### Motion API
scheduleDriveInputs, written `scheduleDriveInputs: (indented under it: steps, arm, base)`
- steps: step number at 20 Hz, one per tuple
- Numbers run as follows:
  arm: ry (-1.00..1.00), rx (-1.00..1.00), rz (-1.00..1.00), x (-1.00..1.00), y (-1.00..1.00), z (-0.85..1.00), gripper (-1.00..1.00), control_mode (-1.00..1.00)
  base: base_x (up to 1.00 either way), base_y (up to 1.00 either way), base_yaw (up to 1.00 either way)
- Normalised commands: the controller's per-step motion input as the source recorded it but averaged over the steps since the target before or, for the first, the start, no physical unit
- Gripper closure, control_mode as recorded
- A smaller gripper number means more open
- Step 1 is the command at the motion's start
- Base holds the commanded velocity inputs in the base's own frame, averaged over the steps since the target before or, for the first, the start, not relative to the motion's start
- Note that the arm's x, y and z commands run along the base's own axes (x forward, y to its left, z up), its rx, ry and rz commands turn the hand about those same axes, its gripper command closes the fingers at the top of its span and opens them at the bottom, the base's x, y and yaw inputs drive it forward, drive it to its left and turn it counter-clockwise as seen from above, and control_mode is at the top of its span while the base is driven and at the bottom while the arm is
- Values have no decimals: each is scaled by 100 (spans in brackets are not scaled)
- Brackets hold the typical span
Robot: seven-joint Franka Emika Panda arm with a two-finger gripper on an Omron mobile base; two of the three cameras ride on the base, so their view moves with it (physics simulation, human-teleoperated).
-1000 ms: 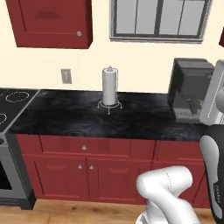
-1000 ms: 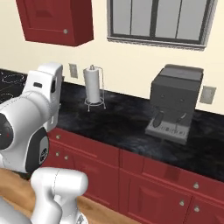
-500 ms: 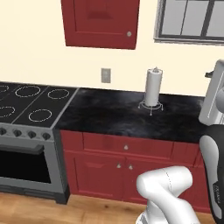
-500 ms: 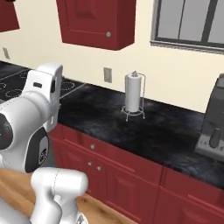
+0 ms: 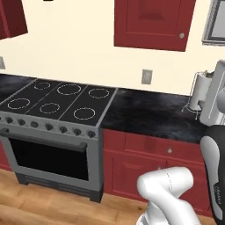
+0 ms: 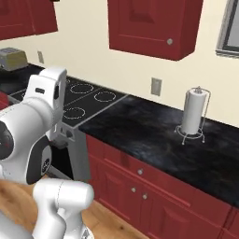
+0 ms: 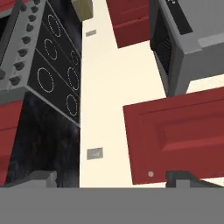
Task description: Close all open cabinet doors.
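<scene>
I see a dark-red cabinet door [image 5: 151,24] on the wall above the desk [image 5: 149,115], to the right of the stove [image 5: 57,102]; its small round knob [image 5: 182,35] sits at the lower right corner. From the right base view the same door [image 6: 151,25] hangs over the black desk [image 6: 140,130], its knob [image 6: 170,41] low on the right. I can't tell whether this door is fully flush or slightly ajar. More red cabinet [image 5: 11,17] shows at the upper left, above the stove's far side.

In the hand view, rolled sideways, the door [image 7: 179,135] fills the lower right, knob [image 7: 150,174] near the bottom. The tool [image 7: 109,181] has its two tips [image 7: 39,178] spread wide apart at the bottom edge, nothing between them, well clear of the door.

A wall outlet [image 5: 146,76] sits below the door. A paper towel roll [image 6: 193,112] stands upright in its wire holder on the desk, right of the outlet. A toaster [image 6: 13,58] sits far left. Red lower cabinets [image 6: 140,186] run under the desk.
</scene>
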Motion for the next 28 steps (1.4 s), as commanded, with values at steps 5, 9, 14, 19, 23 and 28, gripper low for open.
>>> scheduleDriveInputs:
  steps: [5, 9, 14, 19, 23, 28]
  arm:
    - [0, 0, 0, 0, 0, 0, -100, 100]
    - [0, 0, 0, 0, 0, 0, -100, 100]
    - [0, 0, 0, 0, 0, 0, -100, 100]
    - [0, 0, 0, 0, 0, 0, -100, 100]
    - [0, 0, 0, 0, 0, 0, -100, 100]
    - [0, 0, 0, 0, 0, 0, -100, 100]
  base:
    - [0, 85, 24]
    - [0, 88, 21]
    - [0, 94, 20]
    - [0, 100, 18]
    - [0, 100, 16]
    - [0, 100, 15]
